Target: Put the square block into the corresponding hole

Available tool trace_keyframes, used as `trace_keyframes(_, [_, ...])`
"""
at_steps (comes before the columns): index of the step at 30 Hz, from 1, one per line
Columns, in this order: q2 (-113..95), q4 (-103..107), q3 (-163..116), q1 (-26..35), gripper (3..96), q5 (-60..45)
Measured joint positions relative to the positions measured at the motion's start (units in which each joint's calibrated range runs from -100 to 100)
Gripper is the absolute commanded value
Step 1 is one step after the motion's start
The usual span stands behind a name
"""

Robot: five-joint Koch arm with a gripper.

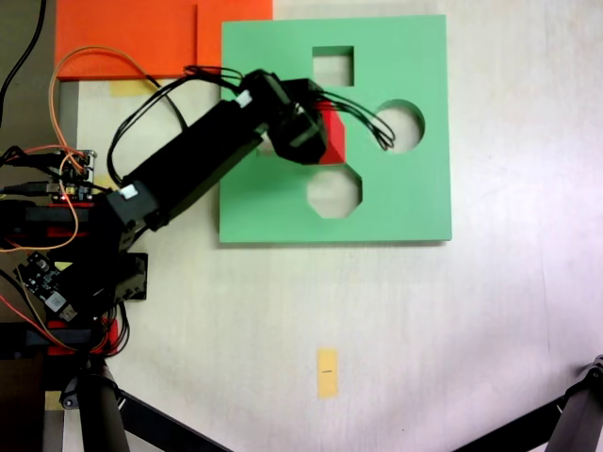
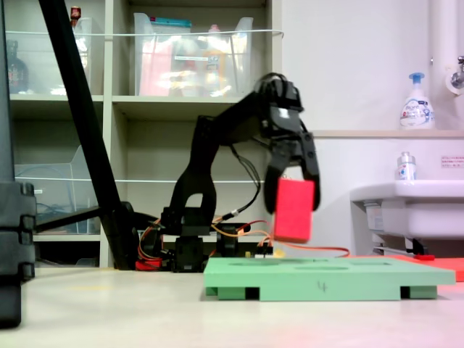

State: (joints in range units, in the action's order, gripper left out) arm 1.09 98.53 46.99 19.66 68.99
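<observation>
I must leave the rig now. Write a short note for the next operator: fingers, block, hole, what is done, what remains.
Gripper: shut on the red block, held clear above the green board in the second exterior view.
Block: in the first exterior view it sits over the board's middle, partly hidden by the arm, below the square hole in the picture.
Hole: empty.
Done: block picked up and lifted.
Left: carry it over the square hole, line it up, lower it, open the fingers.

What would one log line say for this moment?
gripper: shut on red block | block: lifted above green board | square hole: empty | step: carrying
</observation>
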Motion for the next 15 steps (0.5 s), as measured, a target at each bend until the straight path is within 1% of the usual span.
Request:
trace_keyframes(9, [17.6,0.0,14.7,3.1,31.3,6.2])
trace_keyframes(15, [19.8,0.0,15.0,3.9,31.3,7.0])
